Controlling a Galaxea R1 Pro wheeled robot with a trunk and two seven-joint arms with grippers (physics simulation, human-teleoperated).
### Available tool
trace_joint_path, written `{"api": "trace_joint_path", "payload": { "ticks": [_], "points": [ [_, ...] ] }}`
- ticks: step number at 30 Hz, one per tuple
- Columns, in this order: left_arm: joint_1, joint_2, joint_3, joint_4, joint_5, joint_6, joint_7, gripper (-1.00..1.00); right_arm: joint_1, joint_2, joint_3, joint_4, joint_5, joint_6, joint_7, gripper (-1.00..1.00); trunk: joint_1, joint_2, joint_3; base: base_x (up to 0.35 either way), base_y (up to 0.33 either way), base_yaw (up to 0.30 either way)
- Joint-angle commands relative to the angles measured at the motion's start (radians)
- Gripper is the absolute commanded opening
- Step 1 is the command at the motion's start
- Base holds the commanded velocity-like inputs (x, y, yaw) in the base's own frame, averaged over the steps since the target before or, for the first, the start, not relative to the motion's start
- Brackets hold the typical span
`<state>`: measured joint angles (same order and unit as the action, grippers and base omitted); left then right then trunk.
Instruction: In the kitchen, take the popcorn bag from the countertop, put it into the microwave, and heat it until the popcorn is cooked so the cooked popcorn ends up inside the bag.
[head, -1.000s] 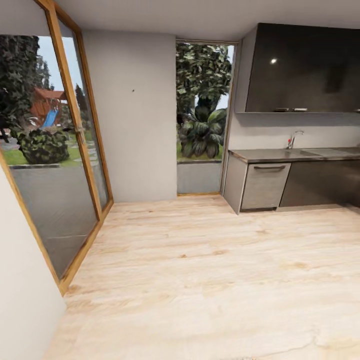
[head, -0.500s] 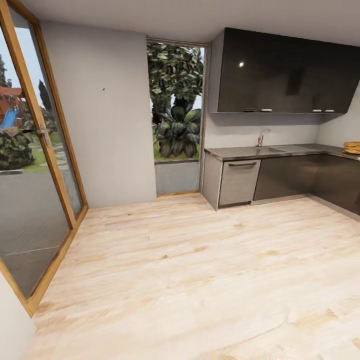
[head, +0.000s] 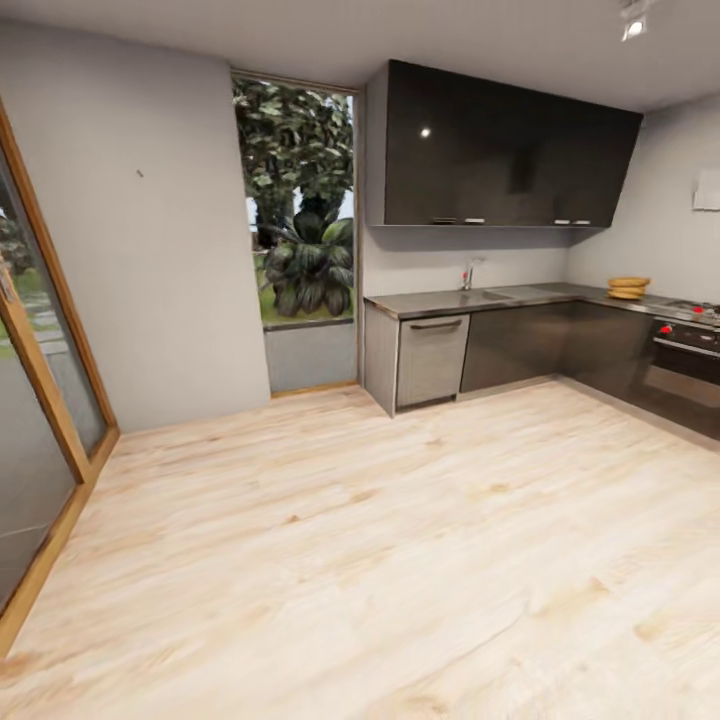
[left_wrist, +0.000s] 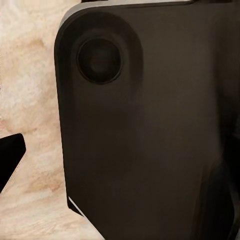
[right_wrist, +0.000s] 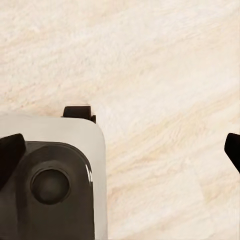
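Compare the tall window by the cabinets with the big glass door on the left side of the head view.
The window is narrow, stands in the far wall and starts above a low grey sill panel; the glass door is wider and runs down to the floor. The window's frame is thin; the door's is broad orange-brown wood. The window shows large dark leaves close behind it. Both are tall panes that look outdoors.

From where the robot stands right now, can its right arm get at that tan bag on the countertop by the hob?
Probably not. The popcorn bag sits on the far countertop, with a wide stretch of wood floor between it and the robot. The right gripper hangs over bare floor, so the base likely must drive closer first.
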<state>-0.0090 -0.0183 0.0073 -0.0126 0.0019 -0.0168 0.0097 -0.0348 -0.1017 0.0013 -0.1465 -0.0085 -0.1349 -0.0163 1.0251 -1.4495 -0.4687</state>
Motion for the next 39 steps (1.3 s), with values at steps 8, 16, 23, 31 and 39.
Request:
{"api": "trace_joint_path", "payload": {
  "ticks": [8, 16, 23, 31, 39],
  "points": [
    [-0.043, 0.017, -0.008, -0.039, 0.004, -0.105, -0.002, 1.00, -0.020, 0.000, -0.002, -0.018, -0.001, -0.003, -0.002, 1.00, 0.000, -0.001, -0.001, 0.000, 0.000, -0.289],
    [-0.201, 0.012, -0.014, -0.144, 0.005, -0.147, -0.001, 1.00, -0.256, -0.001, -0.001, -0.073, 0.001, 0.001, -0.002, 1.00, 0.000, -0.001, -0.001, 0.000, 0.000, -0.286],
    [-0.312, 0.006, -0.017, -0.339, 0.001, -0.154, 0.000, 1.00, -0.482, 0.000, 0.008, -0.074, 0.006, 0.042, -0.002, 1.00, 0.000, -0.001, -0.005, 0.117, 0.000, -0.266],
    [-0.347, 0.000, -0.014, -0.337, 0.009, -0.162, 0.002, 1.00, -0.473, 0.000, 0.013, -0.074, 0.011, 0.034, -0.003, 1.00, 0.000, -0.001, -0.011, 0.336, 0.000, -0.260],
    [-0.344, 0.000, -0.015, -0.336, 0.009, -0.162, 0.003, 1.00, -0.473, -0.001, 0.009, -0.074, 0.004, 0.032, -0.004, 1.00, 0.000, -0.001, -0.016, 0.343, 0.000, -0.260]
  ]
}}
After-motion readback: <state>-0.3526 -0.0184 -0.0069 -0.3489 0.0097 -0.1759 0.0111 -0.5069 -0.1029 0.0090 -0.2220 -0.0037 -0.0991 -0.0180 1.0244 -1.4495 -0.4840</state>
